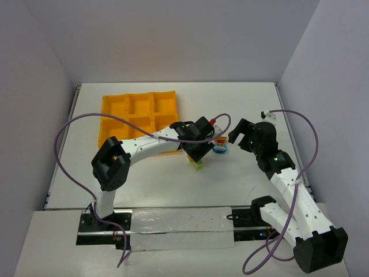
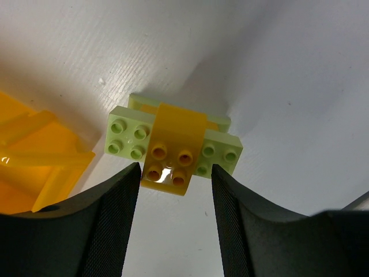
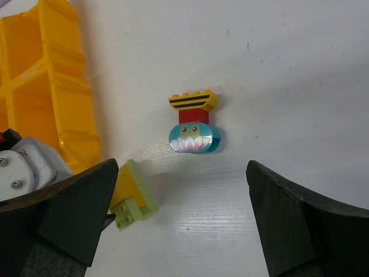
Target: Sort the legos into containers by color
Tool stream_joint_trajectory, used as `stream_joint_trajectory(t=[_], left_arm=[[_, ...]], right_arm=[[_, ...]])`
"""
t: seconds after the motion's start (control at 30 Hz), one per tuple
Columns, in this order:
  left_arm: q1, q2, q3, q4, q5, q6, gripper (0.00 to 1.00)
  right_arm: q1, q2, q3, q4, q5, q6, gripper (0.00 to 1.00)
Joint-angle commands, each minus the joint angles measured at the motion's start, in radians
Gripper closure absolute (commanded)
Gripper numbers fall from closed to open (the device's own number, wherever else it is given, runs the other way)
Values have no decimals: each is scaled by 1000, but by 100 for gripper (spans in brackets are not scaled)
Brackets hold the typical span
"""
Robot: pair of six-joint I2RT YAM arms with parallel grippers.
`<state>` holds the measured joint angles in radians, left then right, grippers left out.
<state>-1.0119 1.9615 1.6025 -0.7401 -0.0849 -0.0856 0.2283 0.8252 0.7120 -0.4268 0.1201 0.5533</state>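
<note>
left gripper (image 2: 175, 168) is sitting partly open, pads (image 2: 115, 219) flanking the yellow brick (image 2: 173, 144) stacked across lime green bricks (image 2: 127, 135), just beside the tray (image 1: 104, 118), near its right corner. not seeing a clamp yet, there's a gap on one side. i'd be centring on the yellow's flat sides, staying above the green and squeezing square: glossy hard plastic, studded top, likely slipping if skewed. right gripper (image 3: 182, 164) is hanging wide open, holding nothing, over the striped yellow/red/blue stack (image 3: 194, 116).
</note>
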Motion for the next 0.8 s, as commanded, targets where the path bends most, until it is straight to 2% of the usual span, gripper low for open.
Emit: stream_joint_trajectory(t=[0.0, 0.3, 0.37, 0.53, 0.63, 0.7, 0.73, 0.77], left_arm=[[-2, 2, 49, 5, 14, 21, 41], [-2, 39, 66, -2, 13, 24, 46], [-2, 40, 64, -1, 14, 24, 51], [-2, 46, 60, -2, 6, 21, 49], [-1, 45, 57, 9, -1, 17, 62], [-1, 39, 59, 11, -5, 12, 85], [0, 38, 63, 9, -11, 10, 87], [1, 35, 70, 6, -17, 5, 95]], right_arm=[[-6, -12, -11, 23, 4, 4, 0], [-6, -8, -8, 23, 1, 0, 0], [-6, -8, -8, 22, 2, 0, 0], [-6, -12, -8, 22, -2, 2, 0], [-5, -15, -8, 20, 0, 2, 0], [-6, -14, -8, 19, 0, 0, 0], [-6, -14, -6, 19, -1, -1, 0], [-6, -15, -5, 19, -1, -1, 0]])
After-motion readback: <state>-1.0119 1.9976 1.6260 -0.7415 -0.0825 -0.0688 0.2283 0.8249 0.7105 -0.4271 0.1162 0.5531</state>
